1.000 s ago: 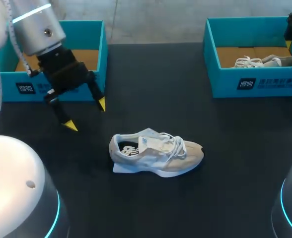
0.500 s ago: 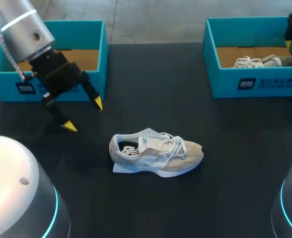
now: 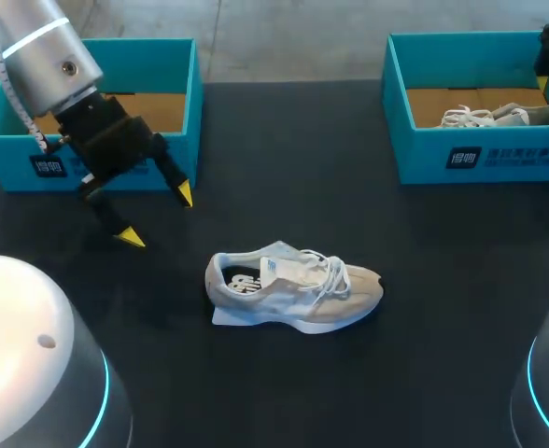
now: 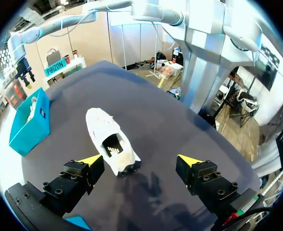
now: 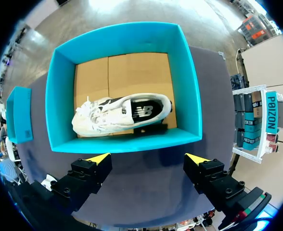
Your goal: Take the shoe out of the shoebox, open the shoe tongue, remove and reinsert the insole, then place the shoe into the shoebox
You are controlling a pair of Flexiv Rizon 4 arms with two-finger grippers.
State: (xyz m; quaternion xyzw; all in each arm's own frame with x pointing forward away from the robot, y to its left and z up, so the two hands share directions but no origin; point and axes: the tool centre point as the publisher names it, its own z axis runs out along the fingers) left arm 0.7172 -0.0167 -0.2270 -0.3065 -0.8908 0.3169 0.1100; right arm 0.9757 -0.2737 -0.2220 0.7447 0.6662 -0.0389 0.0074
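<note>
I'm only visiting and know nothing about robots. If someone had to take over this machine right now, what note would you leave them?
Left gripper: fingers open, empty, hovering over the black table between the left teal cardboard shoebox and the pale grey and white sneaker.
Right gripper: fingers open, empty, above the right teal cardboard shoebox, which holds a second white sneaker.
Done: one sneaker is out, upright on the table, laced, insole inside.
Left: open its tongue, pull out and refit the insole, put the sneaker back into a shoebox.
</note>
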